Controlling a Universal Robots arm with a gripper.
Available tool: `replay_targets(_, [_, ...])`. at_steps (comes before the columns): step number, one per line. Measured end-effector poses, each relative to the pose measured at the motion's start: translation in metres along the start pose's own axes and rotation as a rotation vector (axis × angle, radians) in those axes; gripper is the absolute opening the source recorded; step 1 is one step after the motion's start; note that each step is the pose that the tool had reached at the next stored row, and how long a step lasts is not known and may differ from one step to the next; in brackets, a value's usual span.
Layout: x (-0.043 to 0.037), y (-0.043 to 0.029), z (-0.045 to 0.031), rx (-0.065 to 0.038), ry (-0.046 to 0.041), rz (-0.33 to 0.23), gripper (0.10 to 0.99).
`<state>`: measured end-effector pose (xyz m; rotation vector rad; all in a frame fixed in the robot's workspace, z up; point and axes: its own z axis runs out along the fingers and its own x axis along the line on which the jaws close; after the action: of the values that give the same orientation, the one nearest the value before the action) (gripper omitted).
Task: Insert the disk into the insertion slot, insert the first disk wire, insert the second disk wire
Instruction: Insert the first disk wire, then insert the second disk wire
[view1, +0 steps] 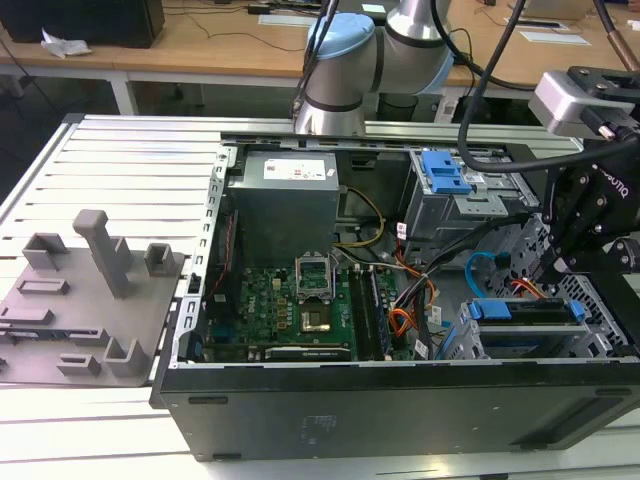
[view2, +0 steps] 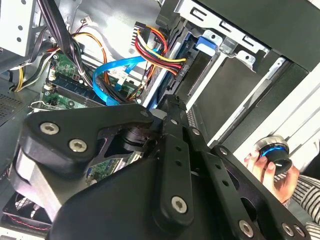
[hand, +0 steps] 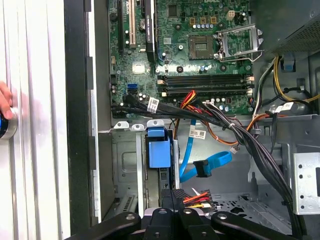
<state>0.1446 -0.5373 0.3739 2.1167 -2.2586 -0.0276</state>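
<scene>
In the case's corner nearest the camera, on the exterior view's right, the disk (view1: 530, 310) sits in the slot (view1: 500, 345). Its blue caddy tab (hand: 159, 150) faces up in the first wrist view.

The first wire (view2: 160, 47) runs down to a dark plug that lies against the disk's (view2: 205, 41) blue-edged end. I cannot tell whether the plug is seated. In the first wrist view the first wire (hand: 197, 199) ends just beside the gripper (hand: 170, 195).

The second wire (hand: 212, 162) loops over the cage floor beside the disk. Its dark plug lies apart from the disk. The same loop shows in the exterior view (view1: 480, 268) and in the second wrist view (view2: 112, 70).

Surroundings:
- A thick black cable bundle (hand: 240, 135) crosses between the motherboard (hand: 200, 50) and the slot, passing over the second wire's upper run.
- The blue-latched bay (view1: 445, 175) stands behind the slot.
- The power supply (view1: 285, 200) is at the case's (view1: 400, 410) back.
- A grey fixture plate (view1: 80, 300) lies on the table (view1: 130, 160), well apart on the exterior view's left.
- A person's hand (view2: 265, 167) rests on a blue-ringed knob (view2: 275, 152) outside the case wall.

The arm's base joints (view1: 370, 60) stand behind the case. The gripper (view1: 570, 265) reaches down into the case over the slot's rear, and its tip (view2: 170, 102) is near the first wire's plug. I cannot tell whether the gripper is apart, together or clamped on anything.
</scene>
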Motion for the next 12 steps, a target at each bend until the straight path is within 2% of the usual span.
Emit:
replay_targets(10, [0.0000,0.0002,0.0000,0.000,0.0000,0.000,0.114])
replay_targets(11, [0.0000,0.0002,0.0000,0.000,0.0000,0.000,0.235])
replay_targets(12, [0.0000,0.0002,0.0000,0.000,0.0000,0.000,0.235])
